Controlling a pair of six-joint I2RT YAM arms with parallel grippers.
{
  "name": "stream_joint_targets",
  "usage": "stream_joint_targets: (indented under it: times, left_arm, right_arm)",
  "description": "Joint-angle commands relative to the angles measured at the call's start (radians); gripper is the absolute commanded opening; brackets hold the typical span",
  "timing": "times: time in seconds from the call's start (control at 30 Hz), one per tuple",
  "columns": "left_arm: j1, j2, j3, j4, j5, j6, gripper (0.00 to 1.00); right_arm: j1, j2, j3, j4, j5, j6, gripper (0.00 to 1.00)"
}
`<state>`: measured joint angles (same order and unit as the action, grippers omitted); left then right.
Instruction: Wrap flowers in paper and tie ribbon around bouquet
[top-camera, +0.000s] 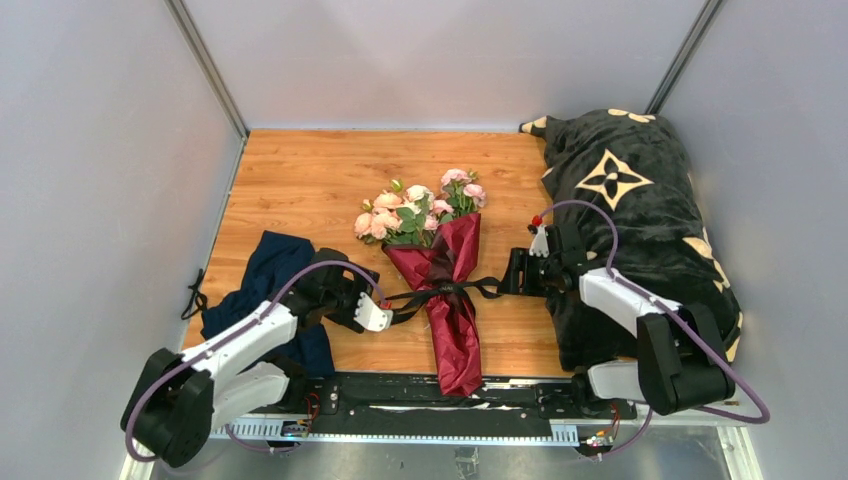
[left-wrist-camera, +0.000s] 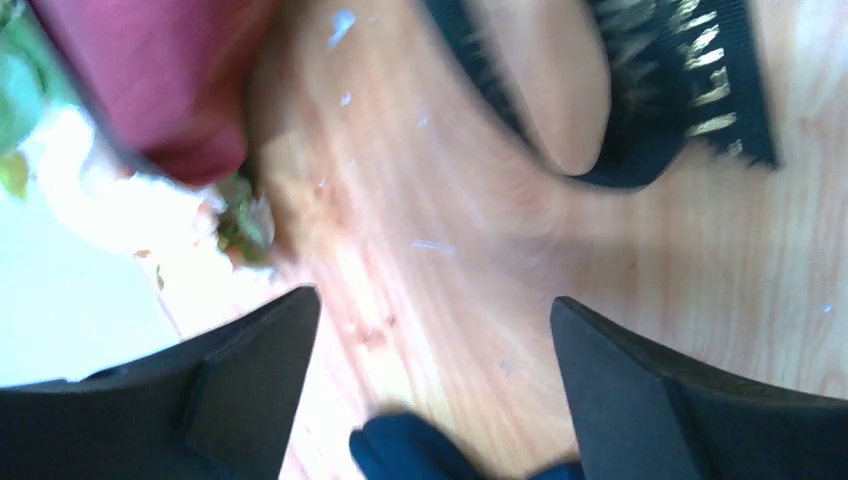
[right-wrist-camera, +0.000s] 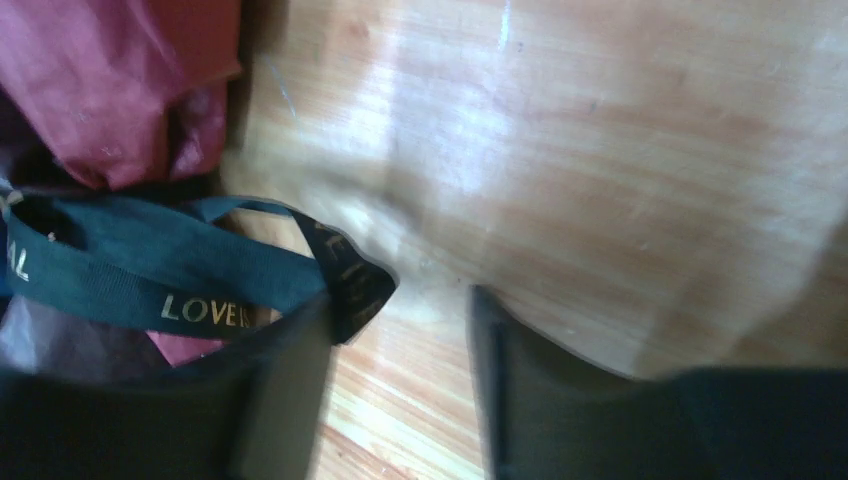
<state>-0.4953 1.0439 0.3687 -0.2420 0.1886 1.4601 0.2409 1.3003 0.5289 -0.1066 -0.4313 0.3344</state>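
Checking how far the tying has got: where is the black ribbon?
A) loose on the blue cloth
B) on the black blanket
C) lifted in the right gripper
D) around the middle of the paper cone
D: the ribbon crosses the paper at the cone's waist, its ends trailing on the table either side.

Wooden table (top-camera: 310, 180) bears bouquet (top-camera: 447, 268), navy cloth (top-camera: 265, 265), black blanket (top-camera: 635, 205).

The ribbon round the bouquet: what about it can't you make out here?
Top view: whether the ribbon is knotted or just crossed; too small.
Right wrist view: its gold lettering past "LOVE"; a finger of the right gripper covers it.
Left wrist view: its print is blurred.
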Motion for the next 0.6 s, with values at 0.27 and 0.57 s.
stream_joint_targets:
  times: [0.27, 0.57]
  left_arm:
    - [0.023, -0.284, 0.426, -0.594, -0.137, -0.742, 1.00]
    - [0.103, -0.322, 0.605, -0.687, -0.484, -1.133, 1.00]
  right_arm:
    - [0.025, -0.457, 0.257, -0.431, 0.350, -0.114, 0.76]
    - [0.024, -0.767, 0.213, -0.453, 0.735, -0.072, 0.90]
